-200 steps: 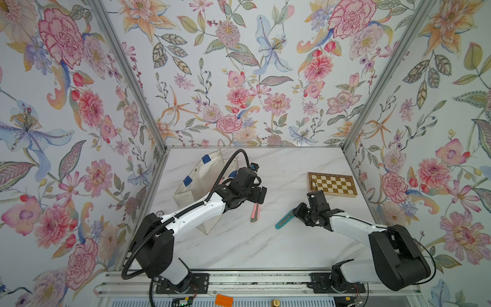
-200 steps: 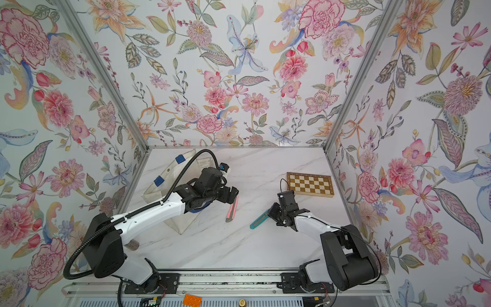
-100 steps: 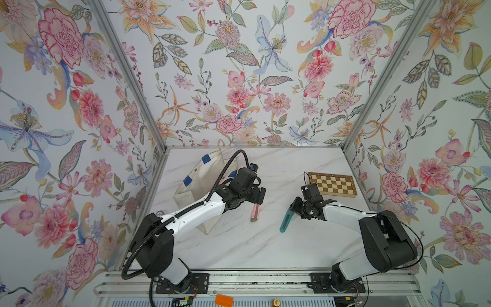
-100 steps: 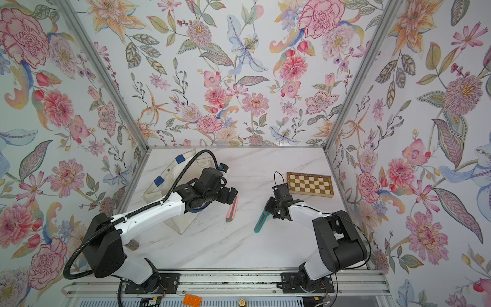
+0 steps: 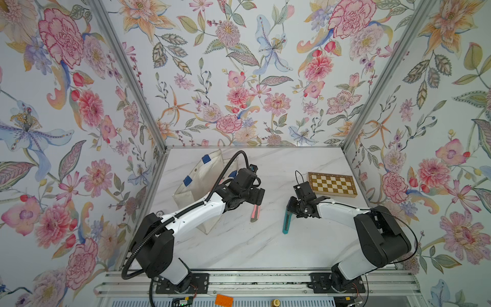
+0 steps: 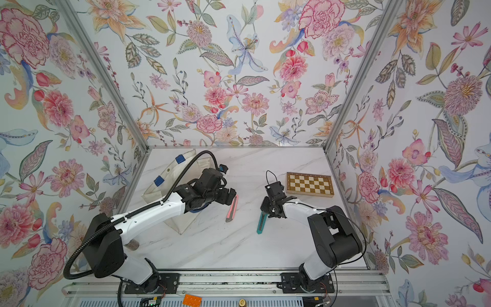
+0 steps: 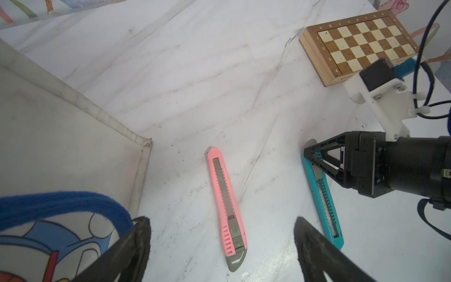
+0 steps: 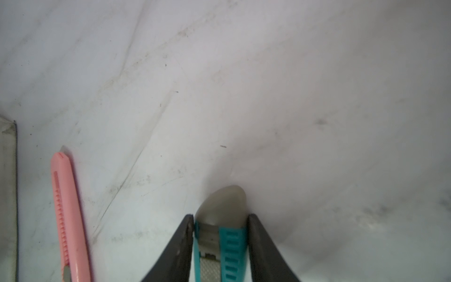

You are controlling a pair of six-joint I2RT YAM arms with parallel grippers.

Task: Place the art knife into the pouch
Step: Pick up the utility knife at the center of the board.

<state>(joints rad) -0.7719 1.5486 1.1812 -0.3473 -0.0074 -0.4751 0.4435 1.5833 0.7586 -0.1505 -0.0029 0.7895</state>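
Note:
Two art knives lie on the marble table. The teal art knife point(image 5: 286, 222) point(image 8: 220, 236) has its grey-capped end pinched between the fingers of my right gripper point(image 8: 220, 217) point(image 5: 292, 210), which is shut on it. Whether it is off the table I cannot tell. The pink art knife point(image 7: 225, 207) point(image 6: 231, 210) lies flat and free under my left gripper point(image 7: 220, 221) point(image 5: 256, 199), whose fingers stand wide open on either side of it. The pouch point(image 5: 202, 180) point(image 7: 61, 136), off-white with blue tabs, lies at the left under my left arm. Its blue handle point(image 7: 61, 207) runs beside one left finger.
A wooden chessboard point(image 5: 332, 184) point(image 7: 358, 44) lies at the back right, just behind my right wrist. The flowered walls close in the table on three sides. A corner of the pouch point(image 8: 8, 183) shows beside the pink knife in the right wrist view.
My right gripper has swung back and inward with the teal knife, turning it from slanted to nearly front-to-back. The left arm and pink knife have not moved.

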